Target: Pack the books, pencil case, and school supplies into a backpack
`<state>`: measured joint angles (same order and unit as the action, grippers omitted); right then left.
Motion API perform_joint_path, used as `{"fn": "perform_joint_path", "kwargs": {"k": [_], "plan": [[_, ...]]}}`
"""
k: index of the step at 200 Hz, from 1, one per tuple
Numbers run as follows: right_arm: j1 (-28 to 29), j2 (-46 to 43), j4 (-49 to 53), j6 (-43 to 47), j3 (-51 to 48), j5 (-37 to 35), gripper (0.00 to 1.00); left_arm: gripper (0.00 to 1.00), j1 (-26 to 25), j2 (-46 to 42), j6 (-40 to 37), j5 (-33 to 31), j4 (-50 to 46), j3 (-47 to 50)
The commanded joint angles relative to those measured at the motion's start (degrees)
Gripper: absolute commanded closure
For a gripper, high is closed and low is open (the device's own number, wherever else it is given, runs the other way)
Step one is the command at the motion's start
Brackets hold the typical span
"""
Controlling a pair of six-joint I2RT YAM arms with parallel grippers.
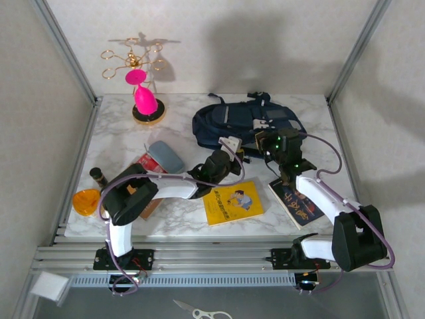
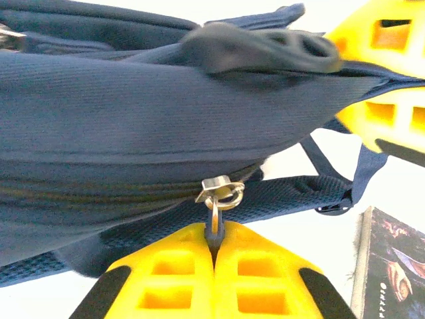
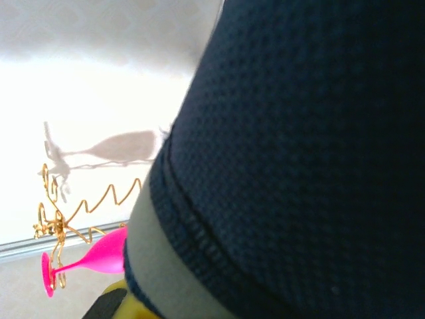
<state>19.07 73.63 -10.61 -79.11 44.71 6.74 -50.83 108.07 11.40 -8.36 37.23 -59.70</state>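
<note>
The backpack point(image 1: 229, 123) lies at upper centre of the desk point(image 1: 119, 139). Its zip pull point(image 2: 214, 212) is pinched in the closed left claw point(image 2: 214, 247), with the zip track running leftward across the wrist frame. Fabric at upper right is clamped by the right claw point(image 2: 392, 80).

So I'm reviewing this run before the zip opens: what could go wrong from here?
1. The left gripper pinches only the thin zipper pull at its fingertips, so a hard tug may slip it free.
2. The backpack is soft. If the right gripper loses its clamp on the fabric, the bag may drag instead of unzipping.
3. The dark book lies under the right arm and could get nudged.
</note>
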Motion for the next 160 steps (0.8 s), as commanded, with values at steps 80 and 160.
{"fn": "perform_joint_path", "kwargs": {"k": [80,160], "plan": [[-15.2,4.9,2.8,15.8,10.9,21.2,1.00,1.00,3.5,-8.2,3.8,13.7,-12.3,2.1],[-9.4,-4.3,13.5,15.9,2.9,15.0,0.17,1.00,2.0,-1.3,6.4,15.1,-8.8,-5.7]]}}
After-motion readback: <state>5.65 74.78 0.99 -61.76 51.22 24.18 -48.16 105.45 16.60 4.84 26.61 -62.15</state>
